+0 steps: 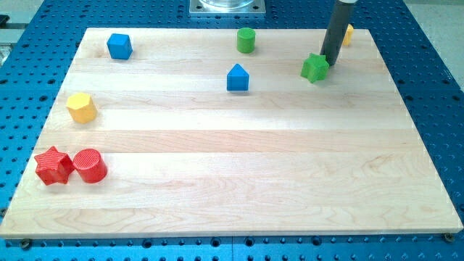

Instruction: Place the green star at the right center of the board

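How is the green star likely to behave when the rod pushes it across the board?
The green star looks like a squat, rigid block lying flat, so it should slide rather than tip or roll. Its points give uneven contact faces, so it may well rotate off line. My tip sits at its upper-right edge, off-centre, which makes twisting likelier. The wooden board looks smooth.

Dark rod enters from view's top right, near upright, leaning slightly toward view's left at bottom. My tip (328, 62) down at board level, touching green star (315, 68) on its upper-right side.
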Action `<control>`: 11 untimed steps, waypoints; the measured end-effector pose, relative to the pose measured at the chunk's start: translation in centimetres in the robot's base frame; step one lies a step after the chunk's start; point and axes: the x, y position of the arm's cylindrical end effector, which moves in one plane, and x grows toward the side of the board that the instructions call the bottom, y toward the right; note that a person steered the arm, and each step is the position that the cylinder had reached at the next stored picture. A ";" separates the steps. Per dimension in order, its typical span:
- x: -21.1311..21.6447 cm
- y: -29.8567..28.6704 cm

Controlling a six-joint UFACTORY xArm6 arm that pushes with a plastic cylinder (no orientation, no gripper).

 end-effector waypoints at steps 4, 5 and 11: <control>8.2 -5.1; 9.1 0.7; 17.0 -11.2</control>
